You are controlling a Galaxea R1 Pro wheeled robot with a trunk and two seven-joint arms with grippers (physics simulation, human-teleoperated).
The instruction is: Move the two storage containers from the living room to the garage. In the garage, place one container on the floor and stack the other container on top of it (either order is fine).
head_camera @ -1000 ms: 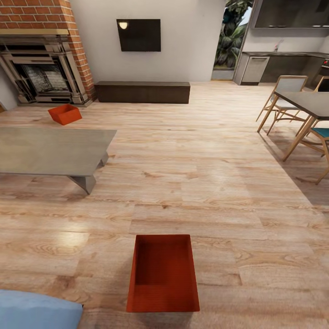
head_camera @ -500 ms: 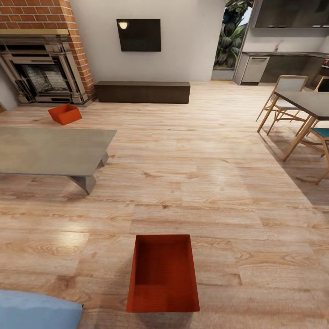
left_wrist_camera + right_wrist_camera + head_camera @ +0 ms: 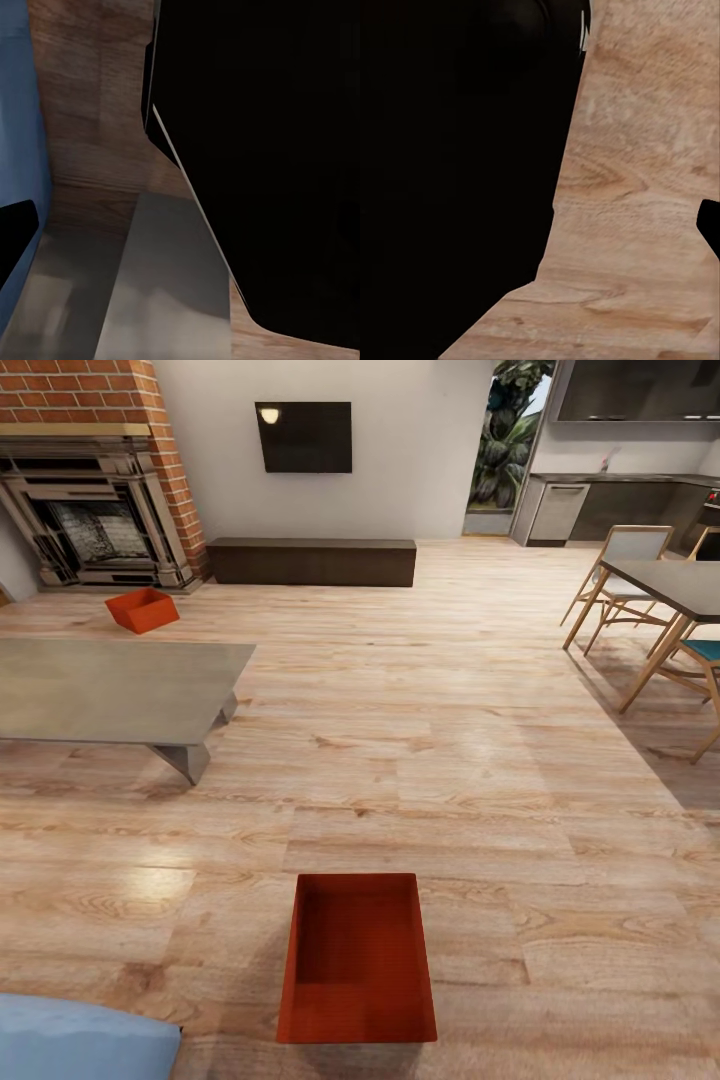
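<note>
Containers first: one red-orange rectangular open-topped plastic bin [image 3: 357, 958] sits upright on the light wood-plank floor [image 3: 480, 780] directly ahead of the robot, its long axis pointing away, so it is squared up for a reach from either side. The second red-orange bin [image 3: 142, 609] rests on the same floor well apart, turned at an angle, in front of the red brick fireplace with its wooden mantel [image 3: 85, 470] and beyond the low grey tabletop [image 3: 110, 688]. Neither has left the living room, so the carrying has not yet begun, by my judgement. Past them stand a dark low bench [image 3: 312, 561] under a wall-mounted black screen [image 3: 303, 436], and a dining table with wooden chairs [image 3: 650, 600] to the right. A pale blue cushioned edge [image 3: 80, 1040] shows near the robot.

Both wrist views give dark housing against floor; whether either tool is clenched or released I cannot tell.

Against the earlier frames, nothing has shifted: bins and viewpoint match.
</note>
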